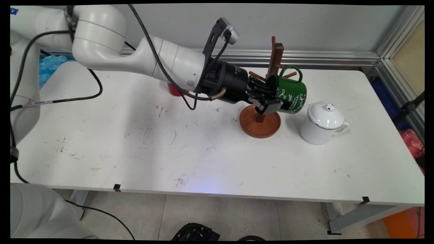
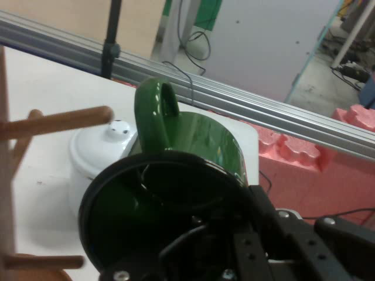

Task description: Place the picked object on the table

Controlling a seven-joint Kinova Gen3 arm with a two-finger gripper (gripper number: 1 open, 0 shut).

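The hand (image 1: 268, 101) grips a green mug (image 1: 291, 94) by its rim, holding it tilted against the wooden mug tree (image 1: 261, 117), beside a white lidded pot (image 1: 322, 123) on the surface (image 1: 169, 152).

The white arm extended nearly level from the upper left, with the wrist pitched slightly downward toward the pincer (image 1: 269, 101). The black pincer was clamped, one finger inside and one outside the gripped rim. Black cables hung behind the pincer.
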